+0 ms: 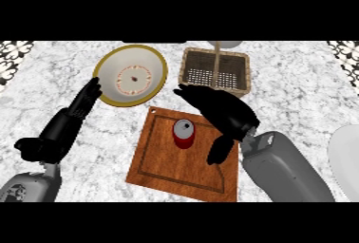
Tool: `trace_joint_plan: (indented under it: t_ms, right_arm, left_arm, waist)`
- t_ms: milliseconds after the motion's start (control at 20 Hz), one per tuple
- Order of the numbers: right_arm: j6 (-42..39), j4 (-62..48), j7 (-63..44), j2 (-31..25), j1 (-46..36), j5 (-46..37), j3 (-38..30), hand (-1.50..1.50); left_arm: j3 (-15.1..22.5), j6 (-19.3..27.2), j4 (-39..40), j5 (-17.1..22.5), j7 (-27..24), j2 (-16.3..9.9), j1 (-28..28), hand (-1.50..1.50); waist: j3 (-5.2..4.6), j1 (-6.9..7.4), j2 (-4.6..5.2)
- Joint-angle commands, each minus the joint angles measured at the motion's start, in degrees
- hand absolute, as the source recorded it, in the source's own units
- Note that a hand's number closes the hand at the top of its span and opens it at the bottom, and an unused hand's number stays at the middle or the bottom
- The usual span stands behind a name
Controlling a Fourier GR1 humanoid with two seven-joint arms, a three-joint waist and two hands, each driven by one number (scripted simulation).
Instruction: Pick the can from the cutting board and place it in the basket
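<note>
Right hand (223,114) over the far right part of the cutting board (157,163), fingers (191,92) extended toward the basket (242,76), thumb (217,151) spread downward; it holds nothing. The red can (184,134) stands upright on the board's upper middle, just left of the palm, between fingers and thumb but apart from both. Left hand (67,121) rests open at the view's left, fingertips beside the gold-rimmed plate (105,71). The basket sits just beyond the board's far edge, bare marble counter (294,95) to its right.
</note>
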State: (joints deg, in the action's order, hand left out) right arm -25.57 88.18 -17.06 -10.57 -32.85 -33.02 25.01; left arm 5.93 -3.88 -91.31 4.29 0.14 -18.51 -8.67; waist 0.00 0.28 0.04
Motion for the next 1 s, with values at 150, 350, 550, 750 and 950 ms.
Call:
trace_joint_plan:
  t_ms: [150,350,550,750,950]
  right_arm:
    - [0.93,-3.42,5.7,4.17,2.02,-6.14,-0.61,-1.5]
    - [1.41,1.08,3.7,7.83,4.56,-6.26,-0.02,-1.5]
    - [0.42,-6.25,9.55,7.56,1.38,-8.3,-3.84,-1.5]
    - [-1.74,-1.82,7.22,6.68,5.09,-10.39,-2.59,-1.5]
    - [-2.59,-4.38,5.94,9.26,1.51,-13.83,-2.51,-1.5]
  left_arm:
    - [-2.66,-2.46,-0.09,-1.5,2.89,1.25,-1.03,0.0]
    - [-2.45,-1.41,2.9,-3.77,0.15,3.5,-2.94,0.0]
    - [-3.92,-2.6,1.58,-4.26,-0.05,4.32,-1.69,0.0]
    - [-2.77,-3.81,1.23,-5.87,-3.16,5.23,2.63,0.0]
    - [-4.38,-3.71,3.44,-6.63,-0.57,5.6,-2.49,0.0]
  waist:
    - [0.0,-0.08,-0.05]
    - [-0.01,-0.32,-0.07]
    - [0.0,-0.05,-0.01]
    - [-0.01,-0.18,-0.06]
    - [-0.01,-0.19,-0.02]
